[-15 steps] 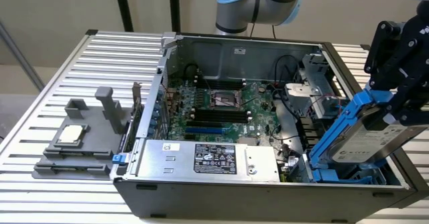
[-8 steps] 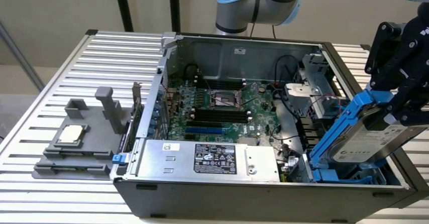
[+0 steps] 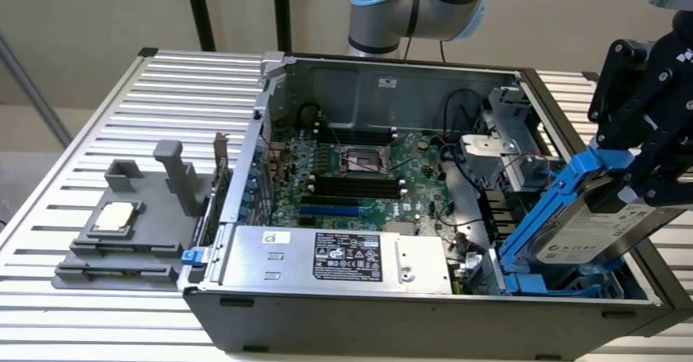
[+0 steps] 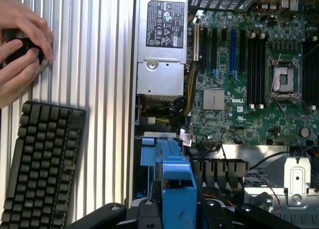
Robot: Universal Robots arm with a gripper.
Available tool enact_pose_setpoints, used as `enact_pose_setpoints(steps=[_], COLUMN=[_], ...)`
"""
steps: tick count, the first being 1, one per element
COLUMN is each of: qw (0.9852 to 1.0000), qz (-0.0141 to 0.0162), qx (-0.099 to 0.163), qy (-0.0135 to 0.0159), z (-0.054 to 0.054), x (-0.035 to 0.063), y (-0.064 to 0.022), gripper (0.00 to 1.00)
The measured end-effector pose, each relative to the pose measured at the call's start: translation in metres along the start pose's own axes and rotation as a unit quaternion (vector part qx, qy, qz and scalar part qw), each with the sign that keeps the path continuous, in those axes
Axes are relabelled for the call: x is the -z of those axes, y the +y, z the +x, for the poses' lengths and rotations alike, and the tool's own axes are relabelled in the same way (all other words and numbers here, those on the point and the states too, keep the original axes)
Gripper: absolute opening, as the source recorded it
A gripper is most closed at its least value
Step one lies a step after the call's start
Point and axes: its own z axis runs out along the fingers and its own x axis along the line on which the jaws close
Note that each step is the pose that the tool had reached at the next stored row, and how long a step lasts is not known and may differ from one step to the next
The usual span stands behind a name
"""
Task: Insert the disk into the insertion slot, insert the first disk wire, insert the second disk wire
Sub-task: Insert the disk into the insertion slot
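jaws part open and gripping the disk [image 3: 588, 234], the gripper [image 3: 637, 185] holds it tilted above the slot [image 3: 541, 285], angled to slide in.

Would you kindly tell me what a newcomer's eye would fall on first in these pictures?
The disk in its bright blue carrier, held tilted by the gripper at the exterior view's right end of the open computer case. Next, the green motherboard inside that case. In the wrist view, a person's hands near a black keyboard.
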Motion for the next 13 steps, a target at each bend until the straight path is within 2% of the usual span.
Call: enact_pose_setpoints(steps=[8,13], qw=[1.0000,1.0000], qz=[-0.0005,-0.0007], qx=[0.000,0.000], qy=[-0.0014,-0.0041], z=[-0.0002,-0.0005], x=[-0.0028,-0.0044], y=[-0.0008,-0.0011], gripper=[0.33,0.33])
